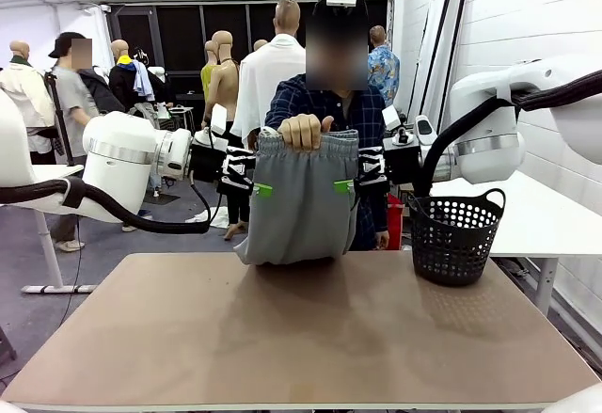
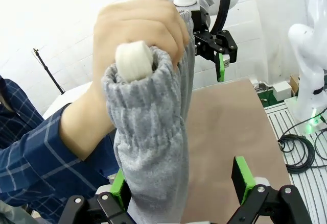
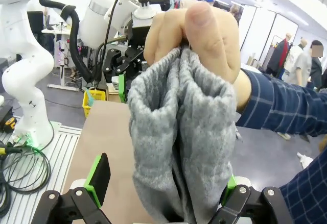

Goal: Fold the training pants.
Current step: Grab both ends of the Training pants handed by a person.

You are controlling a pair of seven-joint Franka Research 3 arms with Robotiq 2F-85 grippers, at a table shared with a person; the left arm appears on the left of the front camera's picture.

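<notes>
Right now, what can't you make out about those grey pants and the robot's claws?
Legs of the training pants: front view, bunched on the table behind the front fabric; wrist views cut them off below.
The white lump in the person's hand: left wrist view, fingers hide the rest.
Whether the left gripper touches the fabric: left wrist view, cloth covers part of one pad.
Contents of the basket: front view, its wall hides them.

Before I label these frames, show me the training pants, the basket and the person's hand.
training pants (image 1: 301, 215), front view, middle of the hanging grey cloth
basket (image 1: 453, 244), front view, its perforated side wall
person's hand (image 1: 305, 132), front view, knuckles over the waistband
</notes>
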